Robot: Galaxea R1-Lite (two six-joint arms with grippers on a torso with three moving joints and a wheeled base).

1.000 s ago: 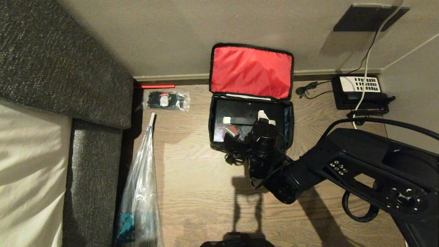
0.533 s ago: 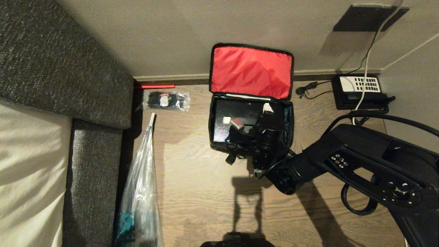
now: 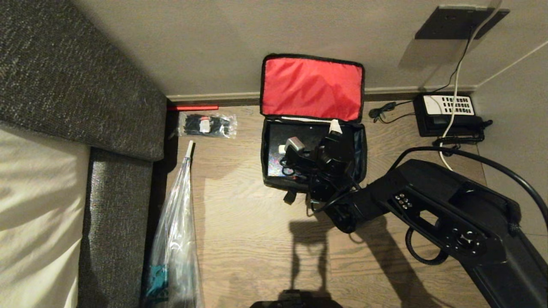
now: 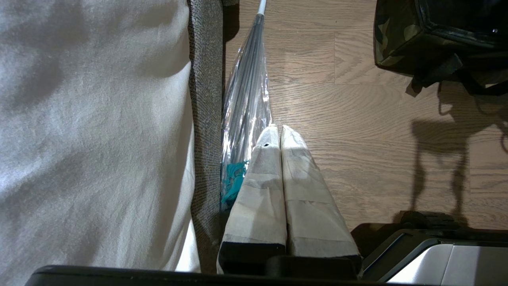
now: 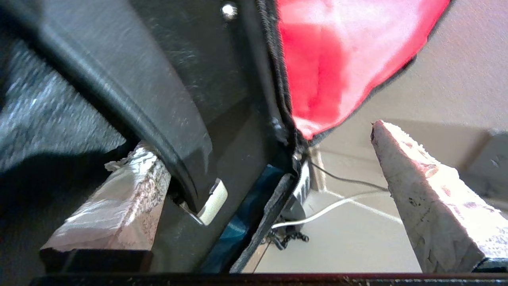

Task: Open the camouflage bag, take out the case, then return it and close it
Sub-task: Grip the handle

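Nearest the robot, the left claw (image 4: 279, 131) hangs parked above the floor (image 3: 248, 239), its taped fingers pressed together and holding nothing, close to a clear plastic-wrapped bundle (image 3: 175, 222) that lies along the edge of the grey-upholstered bed (image 3: 115, 205).

Farther out, the right arm reaches across the wooden floor into the camouflage bag (image 3: 274, 179), which sits against the wall (image 3: 214, 51) with its red-lined lid (image 3: 312, 87) propped upright. The right claw (image 3: 314, 136) is inside the bag's mouth, fingers spread wide and gripping nothing. In the right wrist view one finger (image 5: 119, 206) lies beside the strap handle (image 5: 131, 103) of the case (image 3: 299, 137), while the other is in the air above the case. The case lies flat inside the bag.

The likely step is seizing the handle to lift the case out. A finger could slide off the smooth, rounded strap. A lift that drifts towards the wall may knock the lid down onto the claw.

Beyond the bag, to the robot's right, a black telephone (image 3: 447, 112) with trailing cords (image 3: 389, 112) sits by the skirting; a wide arm swing could snag those.
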